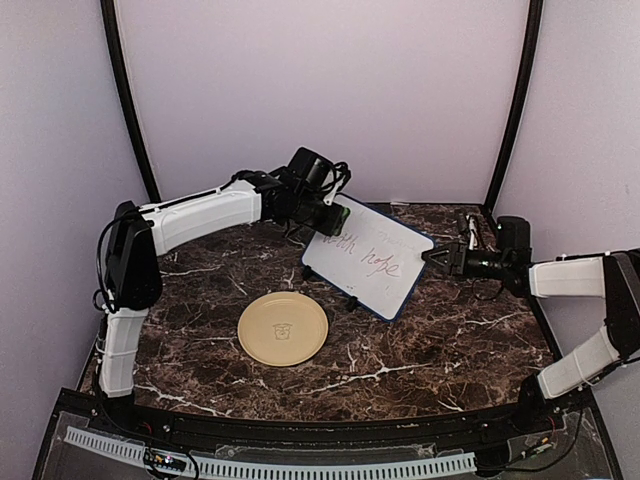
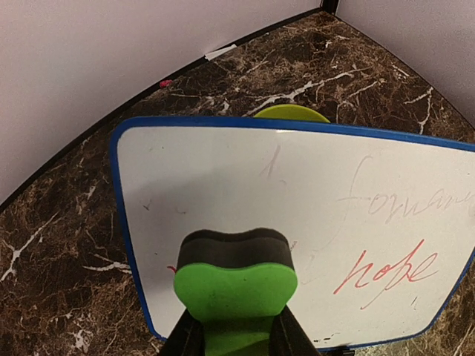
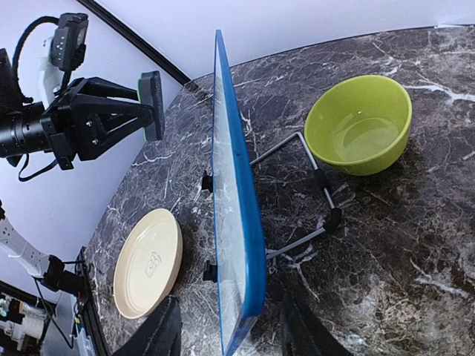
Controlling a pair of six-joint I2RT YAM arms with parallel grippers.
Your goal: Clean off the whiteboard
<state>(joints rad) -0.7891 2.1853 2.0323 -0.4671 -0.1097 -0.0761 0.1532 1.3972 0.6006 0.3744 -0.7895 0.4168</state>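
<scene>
On the bench (image 1: pixel 430 345), whiteboard (image 1: pixel 368 262) propped just ahead of the left claw (image 2: pixel 236 332), its side edge between the parted, empty fingers of the right claw (image 1: pixel 437 258). Clamped shut in the left claw: green eraser (image 2: pixel 236 285). Probably not begun: red writing near the eraser, red "hope" (image 2: pixel 386 271) and faint grey scrawl (image 2: pixel 404 200) left beyond.

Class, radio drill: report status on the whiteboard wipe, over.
Left tool shut on green eraser, off the whiteboard face. Right tool open astride its edge. Red writing unerased. Nothing between eraser and board.
</scene>
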